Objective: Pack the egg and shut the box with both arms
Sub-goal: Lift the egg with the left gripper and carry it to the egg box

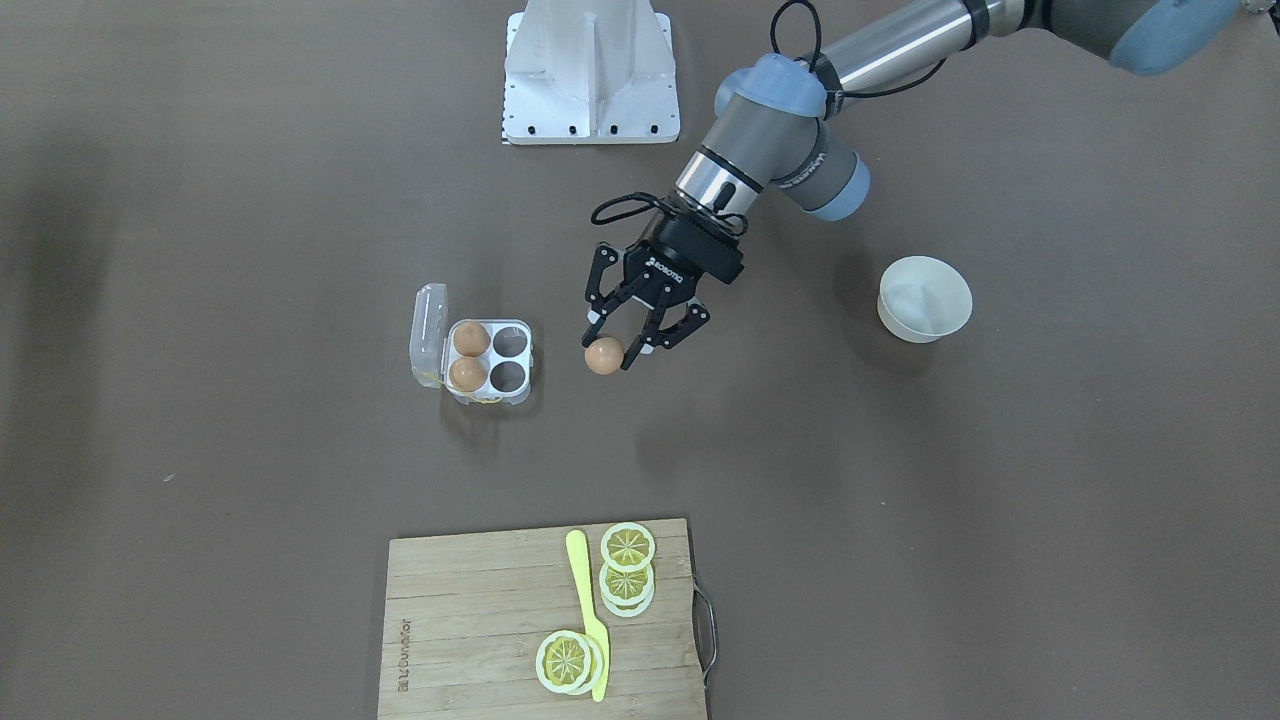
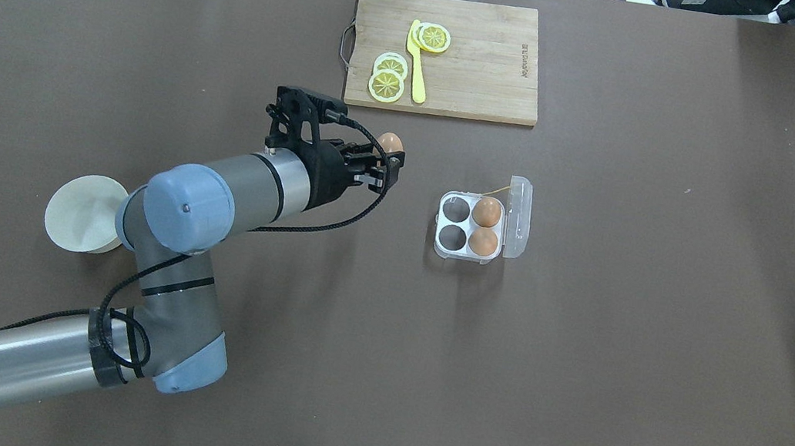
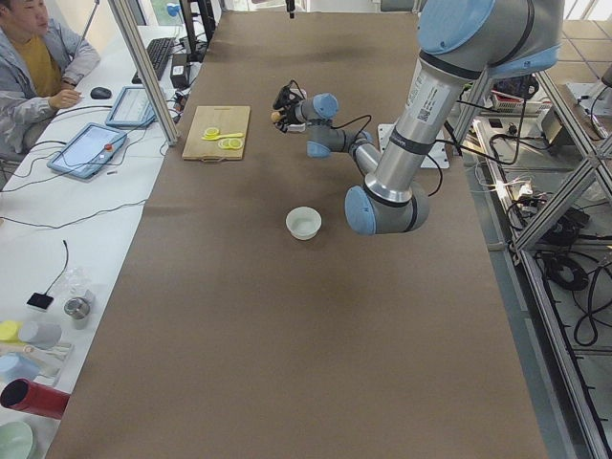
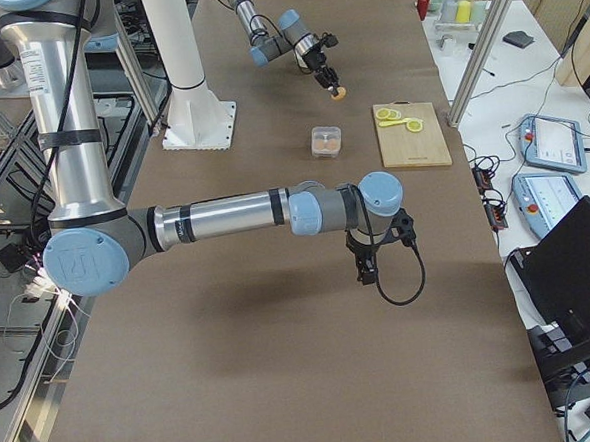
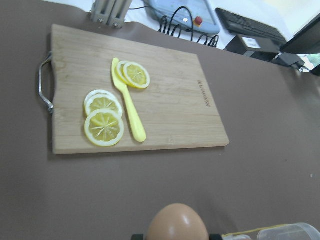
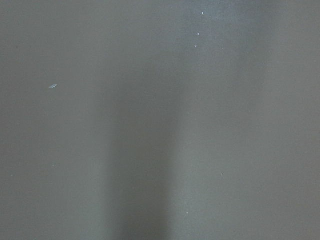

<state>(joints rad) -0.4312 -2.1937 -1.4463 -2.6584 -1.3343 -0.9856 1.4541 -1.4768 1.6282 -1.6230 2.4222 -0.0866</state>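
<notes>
Items on the brown desk [image 2: 581, 358], listed left to right as in the overhead view. White round bowl [image 2: 84, 214]: empty, partly under the elbow of the left arm [image 2: 214, 197], well apart from the packing. Left tool [image 2: 388, 153]: fingers closed on the egg [image 2: 392, 142], which is carried clear above the desk, between the bowl and the box, short of the box and not yet over it. The egg's outline is nearly round from both top views, so its long axis is judged near upright; which end is up cannot be told. Bamboo cutting board [image 2: 481, 71]: at the far edge, bearing lemon slices [image 2: 386, 85] and a yellow knife [image 2: 418, 62]; no part in the task. Box [image 2: 439, 223]: flat on the desk, its clear lid [image 2: 516, 216] swung open on the side away from the left tool, likely so the approach stays unobstructed. Two brown eggs [image 2: 487, 211] fill the cells by the hinge; the two empty cells [image 2: 451, 238] face the incoming tool, the nearer reach. Right tool [image 4: 366, 267]: seen only in the right side view, hanging low over bare desk, well apart from the box; whether it is open or closed cannot be told. It is judged to be held aside for the lid closing.
</notes>
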